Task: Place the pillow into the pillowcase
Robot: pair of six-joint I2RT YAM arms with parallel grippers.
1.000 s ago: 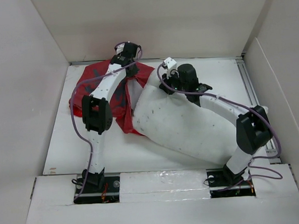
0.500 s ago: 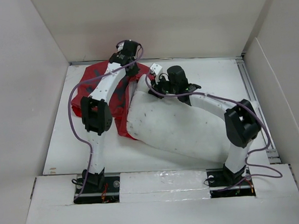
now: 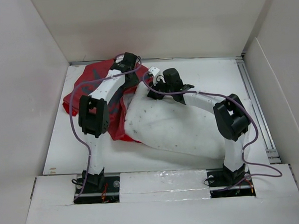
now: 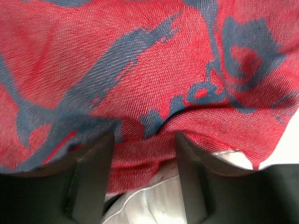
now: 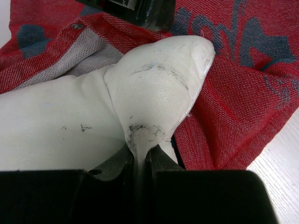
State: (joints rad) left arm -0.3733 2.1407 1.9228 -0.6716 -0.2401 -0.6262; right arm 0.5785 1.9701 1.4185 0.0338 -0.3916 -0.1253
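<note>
Shifted left: 1 pillow (image 3: 175,126) at 1 pillowcase (image 3: 88,82); right pincer (image 5: 140,158) clamped on pillow, left pincer (image 4: 142,156) apart.

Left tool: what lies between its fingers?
A bunched fold of the pillowcase spans the gap between the left tool's fingers, seen in the left wrist view.

Light: even, diffuse, from above. White surface (image 3: 61,145) bright, with soft shadows on it. Wrist views: red woven fabric pillowcase (image 4: 140,70) sharp; plump white pillow (image 5: 154,88) faintly glossy; left hand (image 4: 145,140) dark, blurred.
</note>
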